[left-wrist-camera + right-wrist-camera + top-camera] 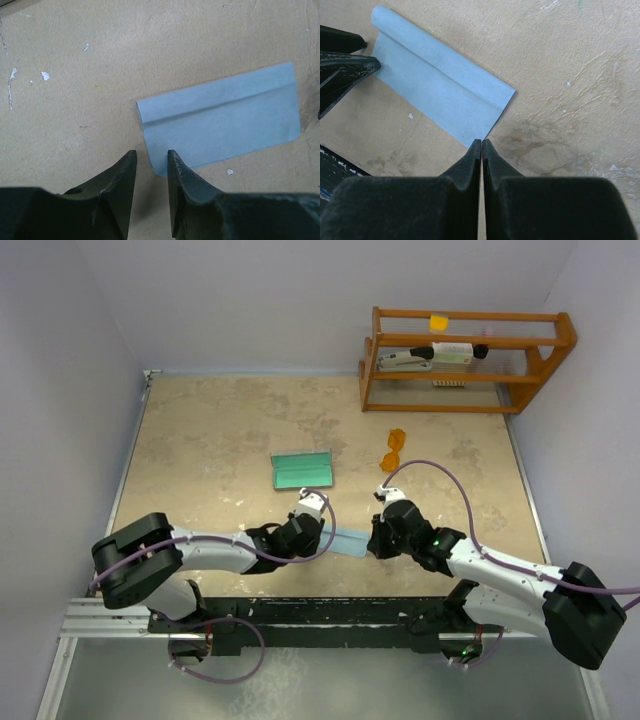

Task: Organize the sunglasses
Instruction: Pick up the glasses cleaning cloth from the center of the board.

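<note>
The orange sunglasses (393, 450) lie on the table, beyond both grippers and out of both wrist views. The case (302, 470) lies open, green lining up, to their left. The light blue cloth (350, 541) lies between my grippers with a raised fold along it. My left gripper (330, 532) is open, its jaws (150, 160) set either side of the cloth's (220, 120) near corner. My right gripper (372, 540) is shut, its tips (482, 142) empty, just off the opposite end of the cloth (440, 95).
A wooden rack (467, 355) with a few small items stands at the back right against the wall. Walls bound the table on the left, back and right. The black mounting rail (300, 615) runs along the near edge.
</note>
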{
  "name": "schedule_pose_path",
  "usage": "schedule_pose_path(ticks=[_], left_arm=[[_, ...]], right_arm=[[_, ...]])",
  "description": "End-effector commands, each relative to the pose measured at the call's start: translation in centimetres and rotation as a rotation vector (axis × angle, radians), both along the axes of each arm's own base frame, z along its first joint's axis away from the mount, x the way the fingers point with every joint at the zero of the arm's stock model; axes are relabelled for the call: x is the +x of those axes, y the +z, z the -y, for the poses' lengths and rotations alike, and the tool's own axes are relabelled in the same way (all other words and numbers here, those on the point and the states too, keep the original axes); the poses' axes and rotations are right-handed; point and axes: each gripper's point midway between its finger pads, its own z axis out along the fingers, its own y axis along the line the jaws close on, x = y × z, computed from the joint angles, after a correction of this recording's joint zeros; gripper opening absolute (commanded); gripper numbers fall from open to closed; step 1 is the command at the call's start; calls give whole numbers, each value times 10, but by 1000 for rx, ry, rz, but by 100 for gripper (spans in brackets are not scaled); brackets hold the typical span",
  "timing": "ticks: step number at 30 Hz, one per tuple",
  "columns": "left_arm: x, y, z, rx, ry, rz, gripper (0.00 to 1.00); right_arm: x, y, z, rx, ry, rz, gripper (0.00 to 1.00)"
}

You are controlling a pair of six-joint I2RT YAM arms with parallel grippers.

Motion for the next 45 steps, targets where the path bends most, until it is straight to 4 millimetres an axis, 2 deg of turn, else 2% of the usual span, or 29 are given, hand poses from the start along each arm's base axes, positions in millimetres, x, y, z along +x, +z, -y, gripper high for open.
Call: schedule_pose_path(ticks=[1,33,38,45], left_arm=[[8,11,14,-19,-21,17,29],[5,-12,8,96,-16,-59,25],[3,-16,9,101,-22,-71,21],[3,-16,8,106,-18,-72,1]], right_arm=[[2,4,-2,10,-5,14,4],[0,1,0,14,-10,12,5],[0,1,0,17,-11,12,5],[-1,1,1,17,-11,12,5]])
